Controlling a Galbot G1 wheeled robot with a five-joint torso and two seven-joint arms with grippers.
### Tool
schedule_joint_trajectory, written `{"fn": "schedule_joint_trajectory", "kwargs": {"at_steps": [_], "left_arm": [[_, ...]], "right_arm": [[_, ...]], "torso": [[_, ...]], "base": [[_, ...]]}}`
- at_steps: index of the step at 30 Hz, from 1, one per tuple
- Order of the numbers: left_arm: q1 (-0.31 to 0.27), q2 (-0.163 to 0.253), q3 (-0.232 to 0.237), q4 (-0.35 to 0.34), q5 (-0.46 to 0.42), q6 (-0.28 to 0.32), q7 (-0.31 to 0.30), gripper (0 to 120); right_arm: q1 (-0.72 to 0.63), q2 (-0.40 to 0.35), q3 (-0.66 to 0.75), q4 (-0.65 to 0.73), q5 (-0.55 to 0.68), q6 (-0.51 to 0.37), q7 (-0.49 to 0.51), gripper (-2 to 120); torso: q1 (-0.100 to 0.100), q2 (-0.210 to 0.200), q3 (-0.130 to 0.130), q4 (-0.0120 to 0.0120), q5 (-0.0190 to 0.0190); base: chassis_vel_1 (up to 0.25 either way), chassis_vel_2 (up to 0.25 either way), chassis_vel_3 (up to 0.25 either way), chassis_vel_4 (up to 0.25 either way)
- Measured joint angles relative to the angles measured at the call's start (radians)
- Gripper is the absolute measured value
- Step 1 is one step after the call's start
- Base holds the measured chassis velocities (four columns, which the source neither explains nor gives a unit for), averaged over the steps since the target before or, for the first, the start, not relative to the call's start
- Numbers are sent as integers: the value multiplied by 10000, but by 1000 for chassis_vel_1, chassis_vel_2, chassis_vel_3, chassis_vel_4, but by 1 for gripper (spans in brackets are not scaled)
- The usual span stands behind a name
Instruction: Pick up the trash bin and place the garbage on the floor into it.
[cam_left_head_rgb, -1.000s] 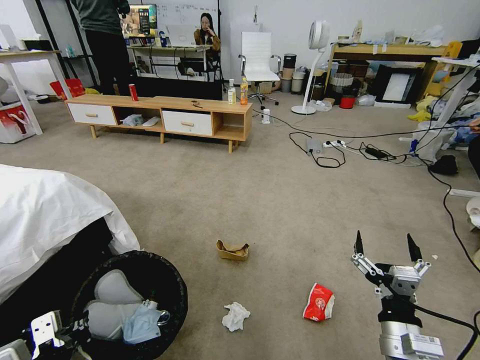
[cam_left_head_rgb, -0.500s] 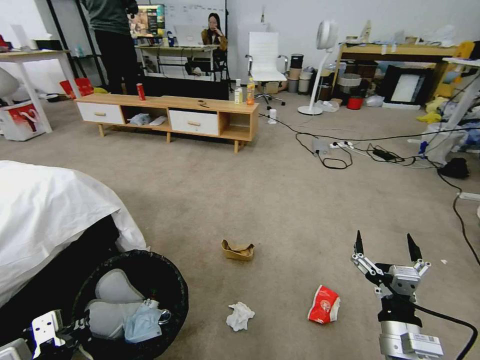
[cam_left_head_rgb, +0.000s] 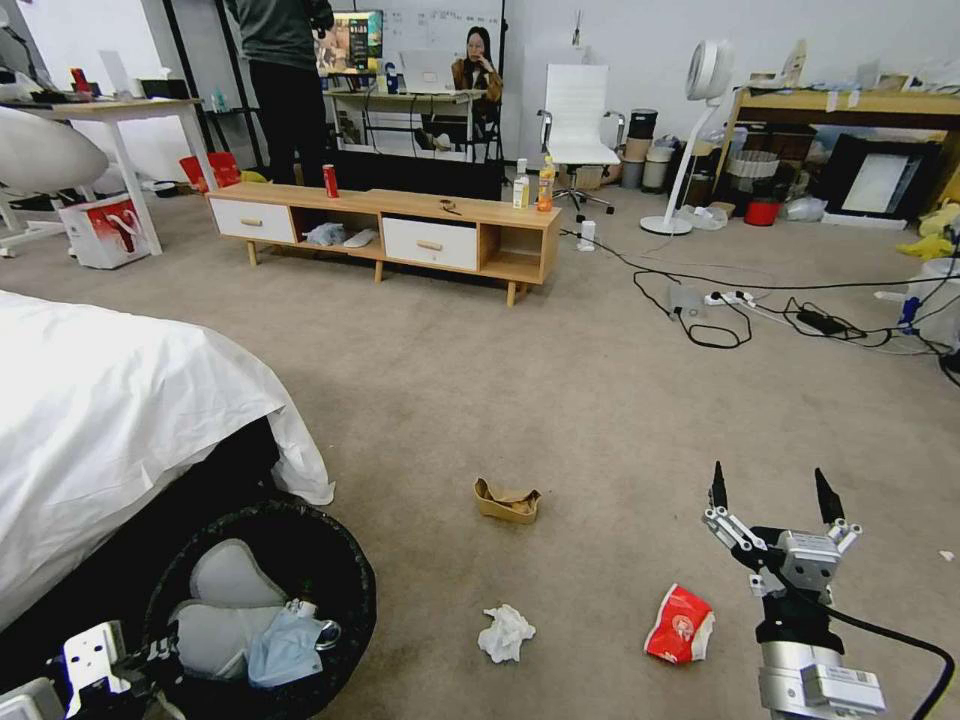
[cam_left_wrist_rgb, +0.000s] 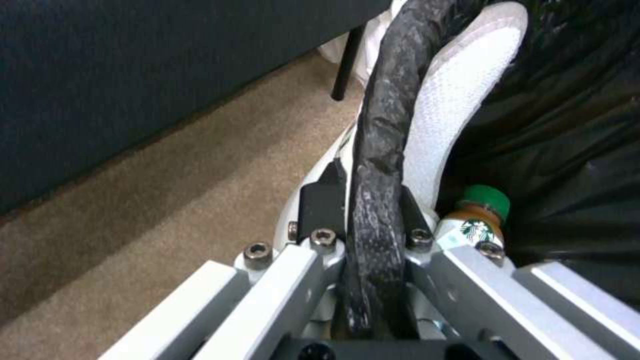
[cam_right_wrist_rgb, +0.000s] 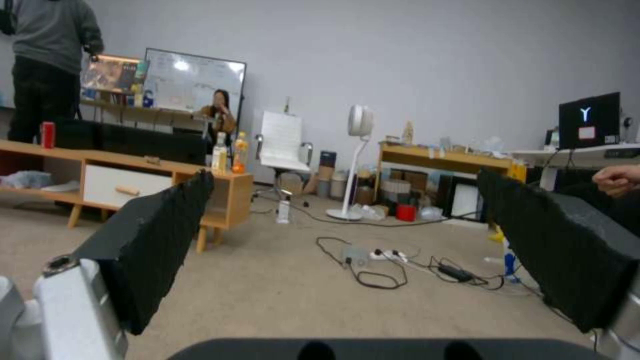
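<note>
The left hand (cam_left_wrist_rgb: 373, 220) is clamped on the rolled black rim of the trash bin (cam_left_head_rgb: 330, 540), which is carried low in the lower left of the head frame, right beside the bed (cam_left_head_rgb: 110, 400). The right hand (cam_left_head_rgb: 770, 492) is held spread wide with nothing in it at lower right, just above and beside the red-white crushed cup (cam_left_head_rgb: 679, 625). That cup looks like the nearest pick, so the bin should probably be kept level and the hand brought down over the flattened cup squarely, since it's likely to slide on the floor (cam_left_head_rgb: 560, 400). A crumpled tissue (cam_left_head_rgb: 506, 632) and a tan cardboard tray (cam_left_head_rgb: 507, 501) are left toward the bottom centre. Hard to make out: the bin's contents are half buried, though a green-capped bottle (cam_left_wrist_rgb: 481, 217) and pale cloth are seen, and the left arm is cut off at the bottom edge.
</note>
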Motion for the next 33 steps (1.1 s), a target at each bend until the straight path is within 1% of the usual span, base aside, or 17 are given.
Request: {"fn": "schedule_joint_trajectory", "kwargs": {"at_steps": [2, 5, 29, 31, 33], "left_arm": [[-6, -7, 17, 17, 19, -8, 15, 3], [-14, -12, 27, 32, 37, -14, 17, 3], [-105, -32, 89, 149, 88, -29, 33, 3], [-113, -31, 92, 162, 93, -29, 35, 3], [-115, -6, 86, 175, 95, -29, 36, 3]], "right_arm": [[3, 0, 11, -25, 0, -1, 5, 100], [6, 3, 20, -45, 0, -1, 7, 100], [182, -35, 116, -273, -14, 30, -46, 100], [303, -104, 190, -343, 119, -70, -73, 100], [459, -392, 214, -370, 795, -787, 98, 100]], "torso": [[0, 0, 0, -5, 0], [0, 0, 0, -1, 0], [0, -2, 0, -2, 0], [0, -2, 0, -2, 0], [0, -2, 0, -2, 0]], "base": [[0, 0, 0, 0], [0, 0, 0, 0], [0, 0, 0, 0], [0, 0, 0, 0], [0, 0, 0, 0]]}}
